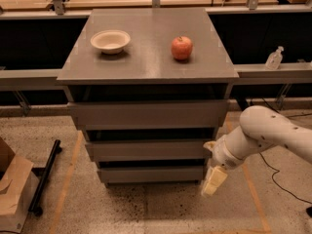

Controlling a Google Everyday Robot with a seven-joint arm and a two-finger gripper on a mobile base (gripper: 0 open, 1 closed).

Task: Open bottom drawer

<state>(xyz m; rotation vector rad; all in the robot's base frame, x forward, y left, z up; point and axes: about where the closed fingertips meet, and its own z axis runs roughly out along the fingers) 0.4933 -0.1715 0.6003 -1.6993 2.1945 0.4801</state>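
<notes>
The bottom drawer (148, 173) is a flat grey handle-less front, the lowest of three in the grey cabinet, and it sits shut. My gripper (214, 180) hangs from the white arm (265, 138) at the cabinet's lower right corner, just beside the right end of the bottom drawer front, pointing down toward the floor. It is level with the bottom drawer and just below the right end of the middle drawer (146, 149).
On the cabinet top (146, 62) stand a white bowl (110, 41) and a red apple (181, 48). The top drawer (146, 113) is wider. A cardboard box (12, 189) and a black bar (44, 179) lie on the floor at left. A clear bottle (274, 58) stands on the right ledge.
</notes>
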